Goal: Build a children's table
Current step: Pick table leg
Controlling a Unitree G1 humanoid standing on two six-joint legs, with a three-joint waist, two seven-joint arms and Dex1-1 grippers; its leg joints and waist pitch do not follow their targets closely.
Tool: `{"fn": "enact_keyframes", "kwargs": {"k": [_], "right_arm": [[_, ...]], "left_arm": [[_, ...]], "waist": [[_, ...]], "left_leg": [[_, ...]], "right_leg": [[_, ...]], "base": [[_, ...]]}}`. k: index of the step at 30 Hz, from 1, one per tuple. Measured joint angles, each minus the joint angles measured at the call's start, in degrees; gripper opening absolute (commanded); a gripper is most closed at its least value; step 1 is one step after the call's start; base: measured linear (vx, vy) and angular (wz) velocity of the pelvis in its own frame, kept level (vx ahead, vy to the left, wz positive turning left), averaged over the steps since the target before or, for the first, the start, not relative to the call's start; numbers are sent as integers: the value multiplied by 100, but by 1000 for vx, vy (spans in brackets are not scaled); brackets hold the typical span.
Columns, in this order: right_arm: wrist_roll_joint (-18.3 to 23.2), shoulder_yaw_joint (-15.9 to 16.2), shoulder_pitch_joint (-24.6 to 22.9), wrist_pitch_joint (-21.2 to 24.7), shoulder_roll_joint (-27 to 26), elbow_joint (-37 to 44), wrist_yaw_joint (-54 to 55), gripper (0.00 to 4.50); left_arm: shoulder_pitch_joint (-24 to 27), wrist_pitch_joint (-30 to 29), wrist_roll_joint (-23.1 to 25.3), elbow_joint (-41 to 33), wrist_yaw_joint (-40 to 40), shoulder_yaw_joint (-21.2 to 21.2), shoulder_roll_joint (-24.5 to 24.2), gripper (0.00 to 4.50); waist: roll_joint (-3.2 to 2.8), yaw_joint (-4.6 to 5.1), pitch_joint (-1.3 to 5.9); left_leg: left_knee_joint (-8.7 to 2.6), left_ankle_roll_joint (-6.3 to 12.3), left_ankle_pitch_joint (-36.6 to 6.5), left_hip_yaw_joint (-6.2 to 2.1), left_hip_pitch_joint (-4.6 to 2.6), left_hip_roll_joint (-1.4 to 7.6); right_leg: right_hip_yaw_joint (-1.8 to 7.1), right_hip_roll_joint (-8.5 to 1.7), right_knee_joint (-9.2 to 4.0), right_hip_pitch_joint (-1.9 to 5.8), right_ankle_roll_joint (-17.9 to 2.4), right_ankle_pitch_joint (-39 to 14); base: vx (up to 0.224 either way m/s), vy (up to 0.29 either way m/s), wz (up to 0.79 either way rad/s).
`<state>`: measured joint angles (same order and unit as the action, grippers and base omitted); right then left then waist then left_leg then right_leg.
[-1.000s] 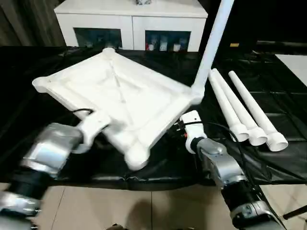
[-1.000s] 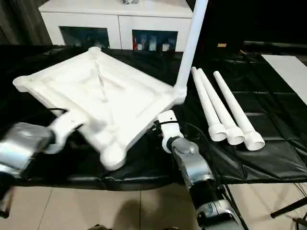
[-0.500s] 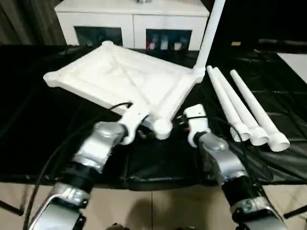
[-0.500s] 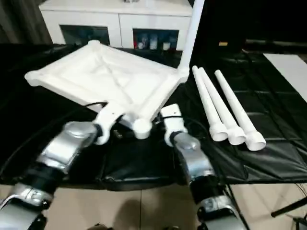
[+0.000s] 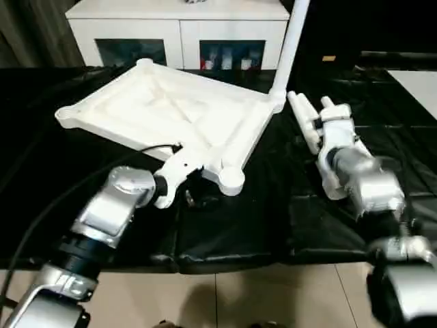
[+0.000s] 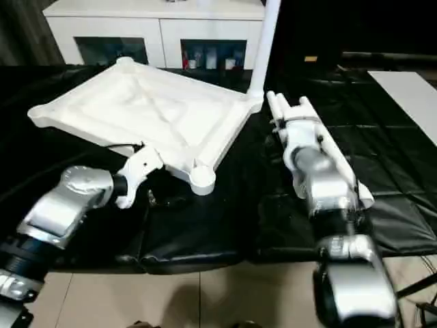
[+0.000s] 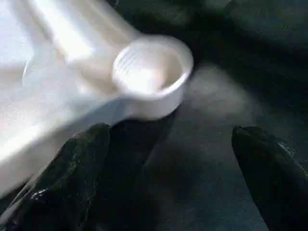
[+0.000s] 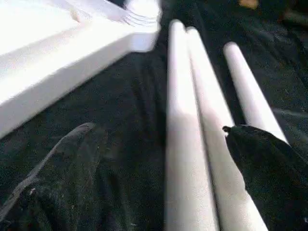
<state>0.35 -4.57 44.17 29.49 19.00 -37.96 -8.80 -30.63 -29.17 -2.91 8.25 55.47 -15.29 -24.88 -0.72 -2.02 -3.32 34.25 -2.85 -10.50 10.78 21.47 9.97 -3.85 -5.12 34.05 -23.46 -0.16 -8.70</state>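
Observation:
The children's table's white tabletop [image 5: 171,113] lies underside up on the black cloth, its ribs and X-brace showing. One white leg [image 5: 290,41] stands upright in its far right corner socket. My left gripper [image 7: 168,178] is open at the near corner socket [image 7: 151,72], with nothing between its fingers. Three loose legs [image 8: 207,120] lie side by side to the right of the tabletop. My right gripper [image 8: 163,159] hovers open just above them, holding nothing. My right forearm [image 5: 355,178] covers most of the loose legs in the eye views.
A white cabinet [image 5: 177,20] stands behind the table. A flat white board [image 5: 418,85] lies at the far right. The black cloth's front edge [image 5: 225,258] runs just ahead of my forearms, with tiled floor below.
The tabletop has gone from tilted up to lying flat. My left gripper has moved to its near corner socket. My right arm has swung right and forward over the loose legs.

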Motion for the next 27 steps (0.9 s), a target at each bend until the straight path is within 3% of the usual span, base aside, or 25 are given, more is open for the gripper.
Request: {"fn": "enact_keyframes", "kwargs": {"k": [4, 10, 23, 27], "right_arm": [[10, -155, 442, 420, 193, -915, -175, 442], [120, -170, 839, 491, 282, -2009, -649, 442], [-78, 137, 1195, 534, 291, -2911, -1300, 442], [-103, 175, 1233, 514, 310, -3018, -1347, 409]], "left_arm": [[3, -141, -342, -507, 292, 134, -39, 450], [-14, -205, -453, -691, 423, 84, -42, 450], [-37, -360, -548, -873, 469, 30, -107, 450], [-37, -364, -586, -928, 508, 5, -110, 450]], "waist": [[0, 3, 0], [-1, 28, 0], [-1, -66, 0], [0, -67, 0]], "left_leg": [[8, 0, 0, 1, -2, 0], [15, 0, 0, 5, -1, 2], [27, 0, 0, 24, -1, 6], [28, 0, 0, 24, -3, 7]], "right_leg": [[1, -1, 10, 3, -1, 1], [1, -2, 17, -1, -4, 3], [2, -12, 32, -1, -4, 2], [1, -12, 36, -1, -4, 2]], "base": [[0, 0, 0], [0, 0, 0], [0, 0, 0], [0, 0, 0]]}}
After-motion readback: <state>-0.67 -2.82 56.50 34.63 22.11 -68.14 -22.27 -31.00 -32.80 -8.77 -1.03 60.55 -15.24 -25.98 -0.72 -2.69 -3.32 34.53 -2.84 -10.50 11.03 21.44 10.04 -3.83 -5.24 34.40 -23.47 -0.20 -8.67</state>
